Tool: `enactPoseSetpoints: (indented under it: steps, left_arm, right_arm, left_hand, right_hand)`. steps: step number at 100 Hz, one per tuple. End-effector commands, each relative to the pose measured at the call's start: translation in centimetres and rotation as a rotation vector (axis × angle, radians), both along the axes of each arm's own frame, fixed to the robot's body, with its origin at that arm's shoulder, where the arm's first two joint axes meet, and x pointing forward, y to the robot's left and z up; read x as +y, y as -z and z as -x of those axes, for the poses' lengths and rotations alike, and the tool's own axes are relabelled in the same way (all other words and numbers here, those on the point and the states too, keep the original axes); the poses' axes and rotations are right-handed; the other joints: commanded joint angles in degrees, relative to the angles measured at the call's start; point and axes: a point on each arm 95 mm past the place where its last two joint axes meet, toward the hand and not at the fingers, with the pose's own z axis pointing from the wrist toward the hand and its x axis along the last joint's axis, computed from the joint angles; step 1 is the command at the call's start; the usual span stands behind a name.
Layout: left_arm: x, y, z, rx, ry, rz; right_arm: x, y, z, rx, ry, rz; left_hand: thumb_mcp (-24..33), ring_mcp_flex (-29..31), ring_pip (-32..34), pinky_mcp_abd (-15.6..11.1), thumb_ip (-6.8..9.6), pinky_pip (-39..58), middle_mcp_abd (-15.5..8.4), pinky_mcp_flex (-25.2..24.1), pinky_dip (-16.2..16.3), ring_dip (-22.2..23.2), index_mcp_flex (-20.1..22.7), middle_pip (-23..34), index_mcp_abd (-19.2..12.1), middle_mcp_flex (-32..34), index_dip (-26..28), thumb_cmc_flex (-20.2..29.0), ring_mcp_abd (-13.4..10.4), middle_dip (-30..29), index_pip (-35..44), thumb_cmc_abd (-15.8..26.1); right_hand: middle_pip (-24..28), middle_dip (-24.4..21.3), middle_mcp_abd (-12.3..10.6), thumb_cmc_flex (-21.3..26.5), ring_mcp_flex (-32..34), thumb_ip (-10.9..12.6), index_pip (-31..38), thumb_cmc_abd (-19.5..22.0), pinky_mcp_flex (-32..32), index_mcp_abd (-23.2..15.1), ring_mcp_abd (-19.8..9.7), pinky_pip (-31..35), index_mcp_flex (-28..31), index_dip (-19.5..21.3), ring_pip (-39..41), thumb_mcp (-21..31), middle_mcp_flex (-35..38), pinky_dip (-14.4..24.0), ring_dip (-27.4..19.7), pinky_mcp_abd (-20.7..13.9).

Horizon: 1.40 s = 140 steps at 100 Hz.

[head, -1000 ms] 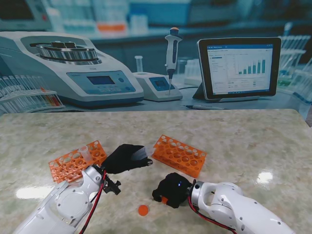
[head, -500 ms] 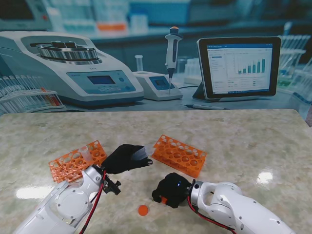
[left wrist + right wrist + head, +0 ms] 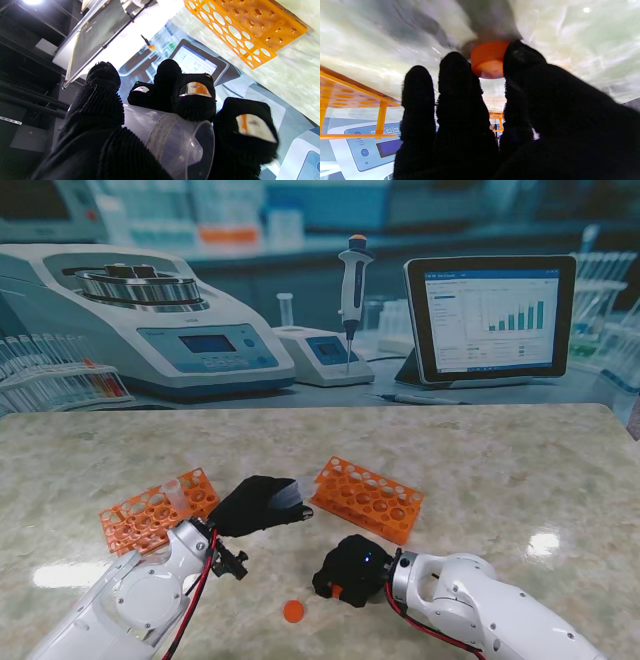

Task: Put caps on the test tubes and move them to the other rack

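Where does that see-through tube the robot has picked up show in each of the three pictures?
Stand view: the clear tube pokes out of the left hand, mid-table.
Left wrist view: its open mouth fills the foreground between the fingers.
Right wrist view: not in it.
Shared landmark: the right orange rack.

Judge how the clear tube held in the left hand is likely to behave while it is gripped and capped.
The tube looks like thin clear plastic, so probably light and slightly squeezable. Its smooth round wall may slip or twist within the left hand fingers. Its open mouth looks uncapped, so the orange cap at the right hand probably needs careful lining up.
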Motion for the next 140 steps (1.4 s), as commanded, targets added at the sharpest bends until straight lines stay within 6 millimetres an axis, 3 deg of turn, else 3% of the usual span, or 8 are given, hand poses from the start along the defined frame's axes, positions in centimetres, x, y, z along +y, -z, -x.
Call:
enactPoseSetpoints:
  steps: [1,47,65,71,76,107,112,140]
  left_arm:
    - [-0.1,0.0,0.1,0.001,0.003,0.0]
    - [0.0,0.0,0.0,0.001,0.002,-0.001]
    - [0.0,0.0,0.0,0.002,0.002,-0.001]
    - [0.0,0.0,0.0,0.001,0.002,-0.001]
    - [0.0,0.0,0.0,0.002,0.002,0.0]
    - [0.0,0.0,0.0,0.002,0.002,0.0]
    - [0.0,0.0,0.0,0.002,0.002,0.0]
    - [0.0,0.0,0.0,0.001,0.001,0.0]
  right_arm:
    - [-0.3,1.0,0.6,0.025,-0.001,0.017]
    - [-0.5,0.6,0.4,0.011,0.004,-0.008]
    - [-0.5,0.3,0.3,0.006,0.007,-0.016]
    - [-0.5,0.2,0.3,0.004,0.006,-0.019]
    - [-0.5,0.2,0.3,0.003,0.006,-0.022]
    - [-0.5,-0.3,0.2,-0.01,0.004,-0.036]
    - [-0.5,-0.4,0.2,-0.011,0.004,-0.037]
    - [-0.4,-1.1,0.3,-0.017,0.004,-0.05]
  left_hand:
    - [2.6,2.0,0.4,1.1,1.03,4.7,-5.2,1.7,-1.6,0.4,0.9,0.8,0.0,2.1,3.8,1.5,-1.8,-0.4,5.6,4.8]
    - [2.6,2.0,0.4,1.2,1.03,4.6,-5.2,1.7,-1.6,0.4,0.9,0.8,0.1,2.1,3.8,1.5,-1.8,-0.4,5.6,4.8]
    - [2.6,2.0,0.4,1.2,1.02,4.6,-5.1,1.7,-1.6,0.4,0.9,0.8,0.1,2.0,3.8,1.5,-1.8,-0.4,5.6,4.8]
    - [2.6,2.0,0.4,1.2,1.01,4.6,-5.2,1.7,-1.6,0.4,0.9,0.8,0.0,2.1,3.8,1.5,-1.8,-0.4,5.6,4.8]
    - [2.6,2.0,0.4,1.2,1.02,4.6,-5.2,1.7,-1.7,0.4,1.0,0.8,0.0,2.1,3.8,1.5,-1.8,-0.4,5.6,4.8]
    - [2.6,2.0,0.4,1.2,1.01,4.6,-5.2,1.7,-1.7,0.4,0.9,0.8,0.1,2.1,3.8,1.5,-1.8,-0.4,5.6,4.8]
    - [2.6,2.0,0.4,1.2,1.01,4.6,-5.2,1.7,-1.7,0.4,0.9,0.8,0.1,2.1,3.8,1.5,-1.8,-0.4,5.6,4.8]
    - [2.6,2.0,0.4,1.2,1.0,4.6,-5.1,1.7,-1.7,0.4,0.9,0.8,0.1,2.1,3.8,1.5,-1.8,-0.4,5.6,4.8]
  right_hand:
    - [7.1,0.8,-8.6,10.0,2.2,4.2,3.0,2.9,0.7,-2.1,-1.5,2.0,7.1,2.0,2.5,11.8,7.2,-1.4,-0.4,-0.1]
    - [7.3,0.5,-9.5,10.1,2.3,4.0,2.4,2.4,0.6,-2.4,-1.6,3.5,7.5,3.5,2.7,12.8,7.4,-4.8,-0.7,0.2]
    - [7.4,0.6,-8.4,10.2,2.3,3.9,2.3,2.3,0.4,-2.3,-1.6,3.8,7.6,3.8,2.7,12.9,7.3,-5.5,-0.8,0.3]
    - [7.4,0.6,-9.5,10.1,2.3,3.9,2.2,2.6,0.4,-2.4,-1.6,3.9,7.5,3.9,2.7,13.0,7.5,-5.8,-0.8,0.3]
    - [7.4,0.6,-8.6,10.2,2.3,3.9,2.2,2.4,0.4,-2.4,-1.6,4.0,7.6,4.0,2.7,13.0,7.4,-6.0,-0.8,0.4]
    - [7.5,0.6,-9.6,10.1,2.3,3.9,2.1,2.5,0.3,-2.4,-1.6,4.4,7.7,4.3,2.8,13.4,7.6,-6.8,-0.8,0.6]
    - [7.5,0.6,-8.6,10.2,2.3,3.9,2.1,2.3,0.3,-2.4,-1.6,4.5,7.7,4.3,2.8,13.4,7.5,-6.9,-0.8,0.6]
    - [7.5,0.6,-8.7,10.2,2.3,3.8,2.1,2.3,0.2,-2.5,-1.5,4.7,7.7,4.4,2.8,13.6,7.5,-7.4,-0.8,0.7]
